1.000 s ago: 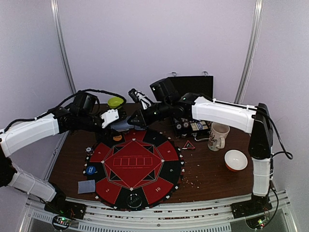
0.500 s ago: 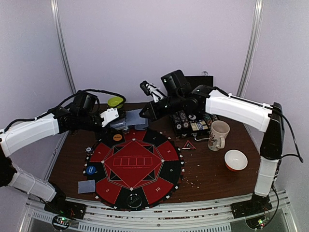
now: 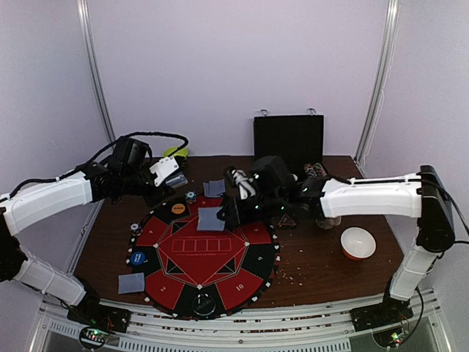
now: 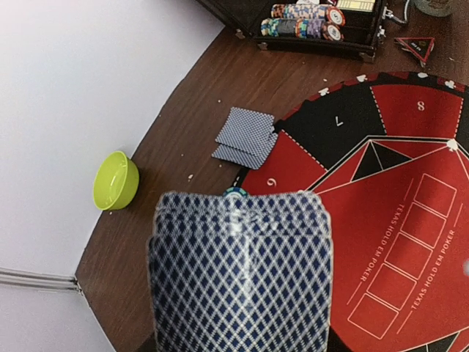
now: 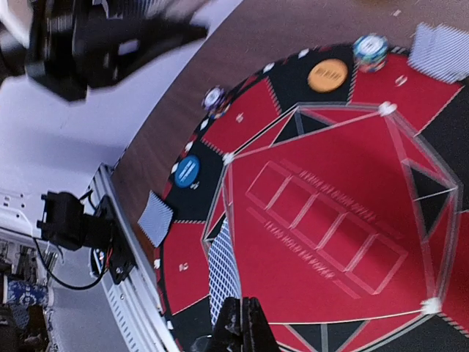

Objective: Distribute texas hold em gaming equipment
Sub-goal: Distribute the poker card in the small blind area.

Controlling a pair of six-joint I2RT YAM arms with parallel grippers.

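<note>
Right gripper [image 5: 238, 326] is pinched fully closed on one grey-blue-backed playing card [image 3: 211, 218]. The card's long axis runs out ahead of the fingers, over the top sector of the round red-and-black felt mat [image 3: 201, 257]. Left gripper [image 3: 170, 176], upper left, is partly closed round the thick deck of matching cards [image 4: 242, 271]. A pair of face-down cards [image 3: 214, 188] lies just above the held one. A lone card [image 3: 132, 282] sits on the brown bench [image 3: 315, 257] at lower left, well down-left of the right gripper — probably the seat still short. Black chip case [image 4: 308, 44] holds rows of striped poker chips [image 4: 304, 20]; lime-green bowl [image 4: 116, 180] looks empty.
</note>
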